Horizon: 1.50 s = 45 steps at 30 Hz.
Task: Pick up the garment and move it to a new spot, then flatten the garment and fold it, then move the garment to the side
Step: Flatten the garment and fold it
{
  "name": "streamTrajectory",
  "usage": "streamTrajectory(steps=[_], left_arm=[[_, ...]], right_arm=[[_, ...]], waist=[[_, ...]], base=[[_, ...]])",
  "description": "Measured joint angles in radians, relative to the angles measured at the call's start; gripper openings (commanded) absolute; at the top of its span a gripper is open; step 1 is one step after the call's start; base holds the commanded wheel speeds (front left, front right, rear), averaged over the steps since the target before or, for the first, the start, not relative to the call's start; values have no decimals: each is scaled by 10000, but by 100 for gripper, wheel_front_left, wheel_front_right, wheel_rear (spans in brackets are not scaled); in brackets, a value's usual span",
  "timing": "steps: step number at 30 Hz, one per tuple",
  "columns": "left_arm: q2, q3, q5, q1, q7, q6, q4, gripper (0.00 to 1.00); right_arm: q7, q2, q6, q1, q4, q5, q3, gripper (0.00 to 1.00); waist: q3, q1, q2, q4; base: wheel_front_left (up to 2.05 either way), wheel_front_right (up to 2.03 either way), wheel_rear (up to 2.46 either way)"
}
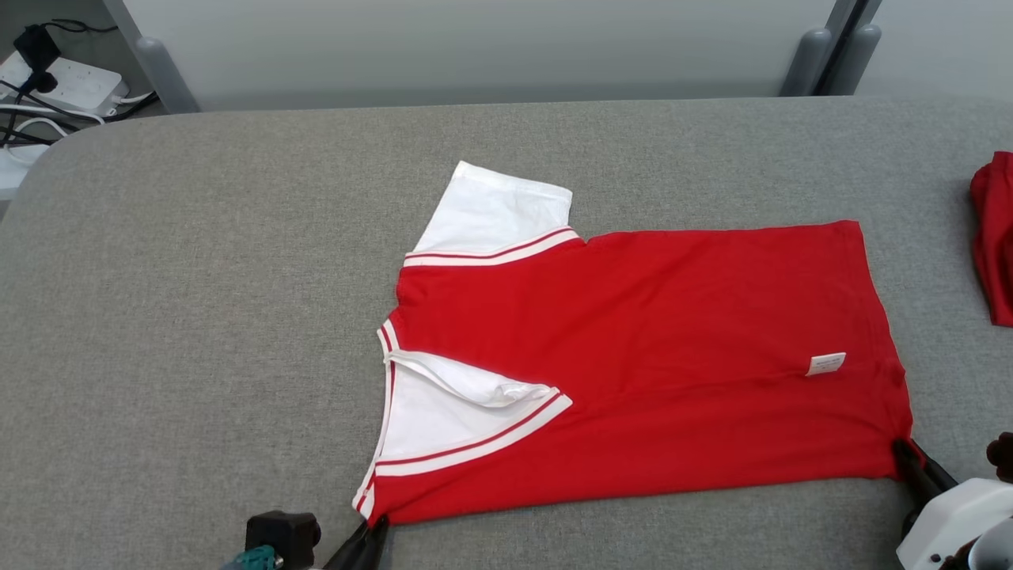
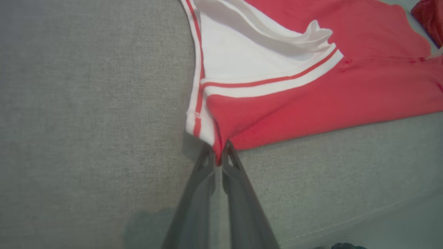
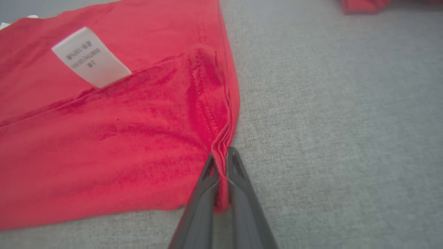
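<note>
A power strip [image 1: 67, 83] with cables lies beyond the far left corner of the grey fabric table [image 1: 198, 317], whose left half is bare and gives wide room. The left gripper [image 1: 373, 529] is clenched on the near shoulder corner of the red T-shirt [image 1: 673, 332], which lies flat at the table's centre and right, its near white sleeve [image 1: 443, 419] folded onto the body. The left wrist view shows red fabric nipped between the tips [image 2: 218, 155] and the table's near edge close by. A care label [image 1: 825, 363] lies near the hem. The right gripper [image 1: 904, 457] pinches the near hem corner; its wrist view shows stacked layers in the grip [image 3: 221, 159]. Another red cloth [image 1: 993, 237] lies at the right edge, apart from the hem.
</note>
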Motion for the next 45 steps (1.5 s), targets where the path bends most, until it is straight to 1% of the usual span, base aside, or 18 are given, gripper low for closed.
streamTrajectory(steps=[3,6,9,13,16,17,18,19,20,21,25,32,37,41,45], left_arm=[[77,0,-2,372,155,171,-476,0],[268,0,-4,620,424,288,-848,0],[339,-29,-15,892,715,520,-1210,0],[380,-35,-38,996,901,594,-1365,0],[368,-40,-119,995,894,594,-1333,0],[328,-29,-123,994,832,596,-1290,7],[286,-29,-138,991,786,594,-1233,20],[247,-21,-169,988,711,594,-1170,27],[209,17,-213,984,581,598,-1112,47],[184,52,-209,977,458,602,-1081,100],[169,290,-203,954,12,708,-1037,100],[178,631,-104,899,-692,832,-1127,100],[94,936,17,502,-1703,859,-1335,100],[-52,1009,290,279,-2495,848,-1298,100],[-169,966,433,5,-3177,717,-1064,100]], right_arm=[[234,-67,0,244,-301,-31,-157,0],[550,-136,0,521,-621,-35,-355,0],[965,-174,0,907,-1060,-184,-660,0],[1256,-151,0,1220,-1411,-462,-991,0],[1346,2,0,1397,-1547,-708,-1294,0],[1346,67,0,1435,-1622,-823,-1407,15],[1346,125,0,1503,-1701,-970,-1532,42],[1346,173,0,1568,-1741,-1093,-1622,58],[1344,240,0,1596,-1766,-1197,-1741,100],[1344,337,-2,1635,-1795,-1308,-1946,100],[1289,577,-15,1881,-2165,-1720,-2464,100],[796,880,-17,1961,-3185,-2468,-2859,100],[249,1076,-27,1961,-3983,-3043,-2809,100],[-290,1206,-27,1932,-4376,-3294,-2640,100],[-874,1452,-27,1919,-4698,-3551,-2452,100]], waist=[[-5,0,0,52],[-32,0,0,131],[-84,0,0,200],[-135,0,0,213],[-180,-1,0,207],[-192,0,0,206],[-202,0,0,203],[-212,-1,0,195],[-223,0,0,184],[-236,0,-1,170],[-280,0,0,119],[-417,0,0,66],[-594,0,0,76],[-728,0,0,79],[-865,0,0,61]], base=[[0,0,0],[0,0,0],[0,0,0],[0,0,0],[0,0,0],[0,0,0],[0,0,0],[0,0,0],[0,0,0],[0,0,0],[0,0,0],[0,0,0],[0,0,0],[0,0,0],[0,0,0]])
